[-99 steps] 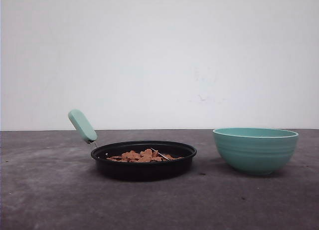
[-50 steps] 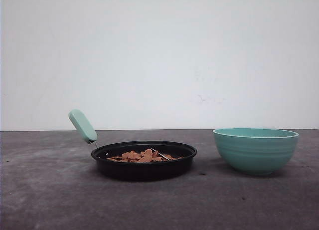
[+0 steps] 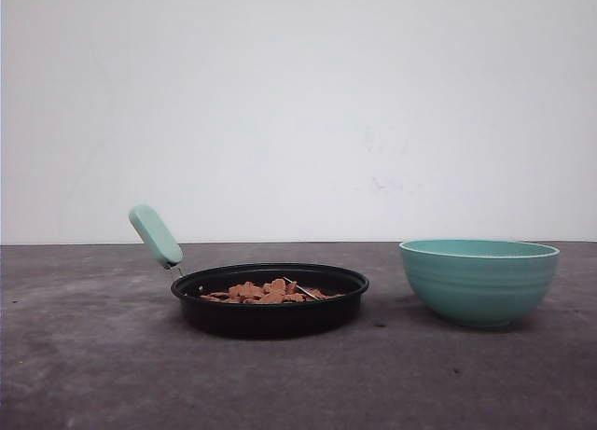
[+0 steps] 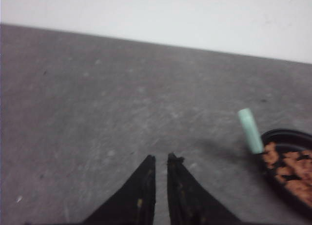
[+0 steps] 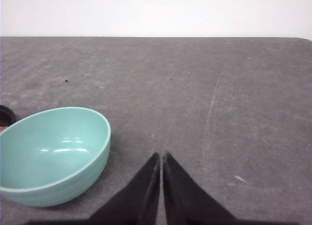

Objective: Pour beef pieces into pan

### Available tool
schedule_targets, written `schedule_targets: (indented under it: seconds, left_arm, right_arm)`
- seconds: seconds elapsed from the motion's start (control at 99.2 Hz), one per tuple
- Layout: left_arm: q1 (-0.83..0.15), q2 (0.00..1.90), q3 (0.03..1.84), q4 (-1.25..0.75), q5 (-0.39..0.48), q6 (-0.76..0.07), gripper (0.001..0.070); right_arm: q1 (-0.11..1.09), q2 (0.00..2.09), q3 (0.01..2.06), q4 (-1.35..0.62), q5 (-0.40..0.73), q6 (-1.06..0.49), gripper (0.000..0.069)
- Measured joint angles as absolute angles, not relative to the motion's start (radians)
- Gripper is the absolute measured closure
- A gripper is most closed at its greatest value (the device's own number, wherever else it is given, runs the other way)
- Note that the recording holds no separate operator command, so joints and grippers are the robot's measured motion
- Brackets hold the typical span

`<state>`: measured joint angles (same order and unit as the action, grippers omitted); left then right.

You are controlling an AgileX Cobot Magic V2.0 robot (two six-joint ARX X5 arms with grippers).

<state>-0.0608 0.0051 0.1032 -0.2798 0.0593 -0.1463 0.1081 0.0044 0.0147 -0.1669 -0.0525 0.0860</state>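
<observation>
The beef lies heaped in the black pan, which sits flat on the grey counter with a utensil's mint handle angled up and away to the left. Just to the right, apart from the pan, stands the teal bowl; the right wrist view shows its inside bare and clean. By the look of it the pour is done, so the step in hand is no more than parking the arms without upsetting anything. The left gripper hangs over bare counter with its jaws together and nothing between them, the handle and the pan's rim off to one side in its view. The right gripper is likewise closed and empty, over open counter beside the bowl. To finish well, each arm should probably draw back over the open ground it already has, the left keeping wide of that raised handle, since a nudge there could swing the utensil and scatter the beef. The right should keep away from the bowl's rim. A few dark specks lie on the counter near the pan; whether they are crumbs of beef cannot be told.
</observation>
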Motion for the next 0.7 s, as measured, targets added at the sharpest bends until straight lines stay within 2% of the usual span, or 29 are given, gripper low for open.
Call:
schedule_targets:
  seconds: [0.182, 0.383, 0.696]
  left_arm:
    - [-0.043, 0.004, 0.057, -0.246, 0.056, -0.144, 0.0691]
    - [-0.013, 0.004, 0.056, -0.246, -0.002, -0.138, 0.0691]
    - [-0.006, 0.004, 0.056, -0.244, 0.03, -0.109, 0.0691]
  right_arm:
    - [0.108, 0.004, 0.015, -0.166, -0.053, 0.086, 0.0681]
    - [0.108, 0.004, 0.015, -0.166, -0.053, 0.086, 0.0681]
    - [0.108, 0.004, 0.015, -0.166, -0.053, 0.086, 0.0681]
